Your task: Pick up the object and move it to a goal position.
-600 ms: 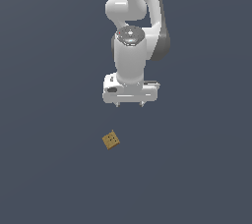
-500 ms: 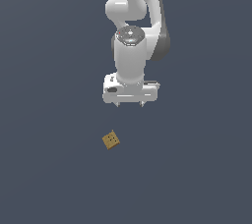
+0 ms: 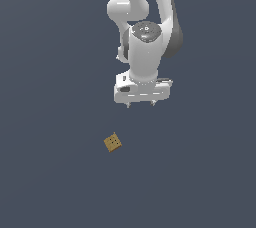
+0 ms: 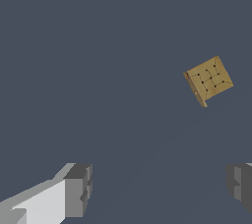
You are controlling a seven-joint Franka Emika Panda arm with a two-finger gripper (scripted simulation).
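Lying flat on the dark grey floor (image 3: 55, 122), the tan-brown square block (image 3: 113, 142) is sitting turned at an angle, its top face showing a few dark dots in the wrist view (image 4: 209, 79). In the exterior view it is resting at about seven o'clock from the gripper (image 3: 141, 105), clearly apart from it and touching nothing. The gripper is hanging from the white Panda arm (image 3: 145, 47) with its two fingers pointing down and standing wide apart, gripping nothing. In the wrist view one grey fingertip (image 4: 78, 190) is showing well away from the other, and the block is lying outside the gap between them.
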